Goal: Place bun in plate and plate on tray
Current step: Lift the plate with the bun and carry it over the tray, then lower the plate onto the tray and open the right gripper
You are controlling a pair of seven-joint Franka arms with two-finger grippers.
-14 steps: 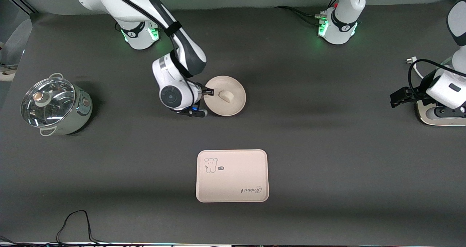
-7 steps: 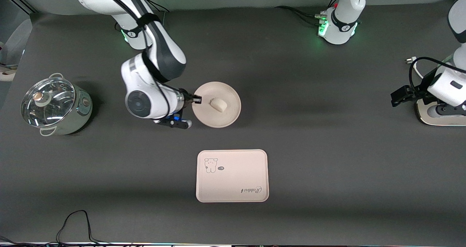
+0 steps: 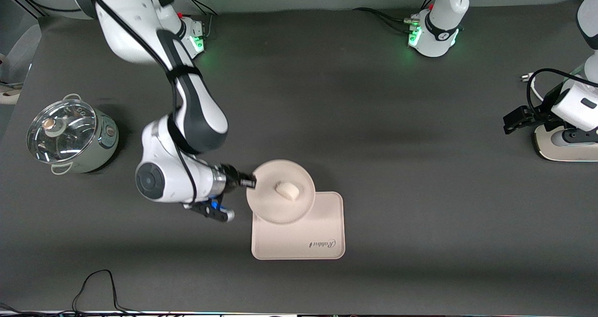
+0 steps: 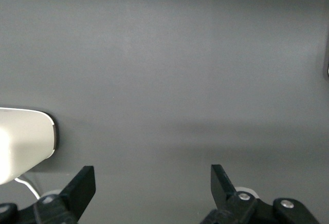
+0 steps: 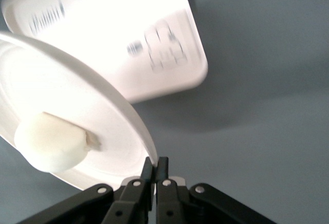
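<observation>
Over the tray's [image 3: 322, 223] corner, the right gripper [image 3: 250, 180] pinches the plate [image 3: 268, 205] rim at nine o'clock; bun [image 3: 287, 191] aboard. Stiff, light plate; loose bun may roll. Left gripper [image 4: 151, 183] waits, wide.

Swinging away from the middle of the table toward the front camera: right gripper [image 3: 250, 180], pinching the rim of the plate [image 3: 266, 209] and carrying it with the bun [image 3: 287, 191] riding inside. Now hanging over the corner of the tray [image 3: 327, 233] nearest the right arm's base, hiding the bear drawing there. Left gripper [image 3: 514, 120] drifting slightly, jaws apart.
</observation>
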